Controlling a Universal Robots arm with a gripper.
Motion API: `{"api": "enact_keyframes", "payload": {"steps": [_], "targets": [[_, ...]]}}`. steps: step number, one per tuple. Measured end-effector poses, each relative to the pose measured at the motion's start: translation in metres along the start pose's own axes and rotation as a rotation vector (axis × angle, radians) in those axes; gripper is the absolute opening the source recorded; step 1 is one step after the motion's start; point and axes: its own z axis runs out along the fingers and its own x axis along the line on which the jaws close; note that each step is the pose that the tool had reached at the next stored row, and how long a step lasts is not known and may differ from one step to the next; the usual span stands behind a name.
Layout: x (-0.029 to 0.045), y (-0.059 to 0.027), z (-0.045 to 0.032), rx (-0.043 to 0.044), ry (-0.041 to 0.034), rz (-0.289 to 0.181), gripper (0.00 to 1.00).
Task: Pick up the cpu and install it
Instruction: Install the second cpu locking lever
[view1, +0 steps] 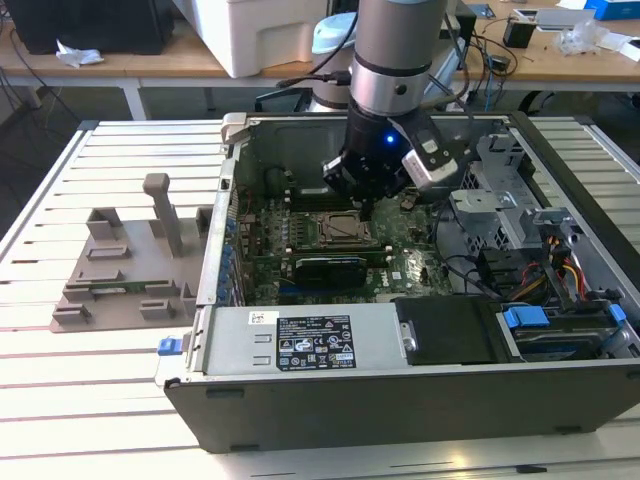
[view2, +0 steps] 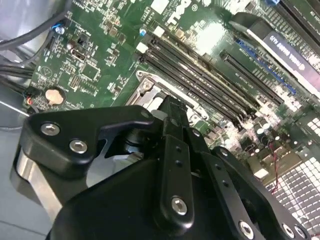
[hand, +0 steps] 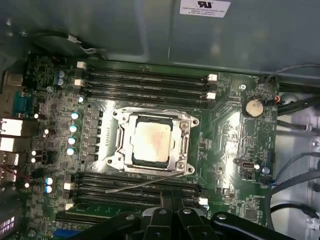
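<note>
Slatted pale tabletop carries the open computer case, lying on its side, with cluttered benches behind. Inside the case, the green motherboard is the landmark for everything else. The arm reaches down over it, and the gripper hangs just above the board's socket.

The cpu already lies within that socket's metal frame, its pale metal top showing at the middle of the motherboard in the first wrist view. The fingers sit close together, nearly closed, with nothing between them.

Judging from this, the risk is a chip sitting slightly tilted, or the gripper dropping onto the frame and pressing it crooked. The thin wire retention lever lies loose beside the socket, so the chip looks unclamped.

Rows of memory slots flank the socket on two sides. A black expansion card lies along the motherboard's near edge in the exterior view, and a coin battery sits towards one corner. A grey fixture tray rests outside the case.
</note>
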Motion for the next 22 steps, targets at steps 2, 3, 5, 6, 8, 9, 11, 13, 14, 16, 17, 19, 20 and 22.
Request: {"api": "enact_keyframes", "payload": {"steps": [2,3,5,6,8,9,11,13,14,16,17,19,20,22], "targets": [[0.0076,-0.0017,0.0051,-0.0063,-0.0007,-0.001,0.11],[0.0113,-0.0016,0.0090,-0.0063,-0.0006,-0.001,0.11],[0.0189,-0.0015,0.0170,-0.0062,-0.0005,-0.001,0.11],[0.0228,-0.0015,0.0203,-0.0064,-0.0006,-0.001,0.11],[0.0274,-0.0015,0.0244,-0.0064,-0.0006,-0.001,0.11],[0.0295,-0.0015,0.0262,-0.0063,-0.0006,-0.001,0.11],[0.0352,-0.0013,0.0314,-0.0062,-0.0006,-0.001,0.11],[0.0382,-0.0013,0.0350,-0.0062,-0.0005,-0.002,0.11],[0.0398,-0.0013,0.0369,-0.0061,-0.0004,-0.002,0.11],[0.0442,-0.0012,0.0422,-0.0074,-0.0004,-0.004,0.11],[0.0474,-0.0014,0.0439,-0.0124,-0.0008,-0.005,0.11],[0.0509,-0.0018,0.0469,-0.0203,-0.0015,-0.007,0.11],[0.0515,-0.0019,0.0485,-0.0220,-0.0015,-0.008,0.11],[0.0527,-0.0020,0.0518,-0.0262,-0.0014,-0.016,0.11]]}}
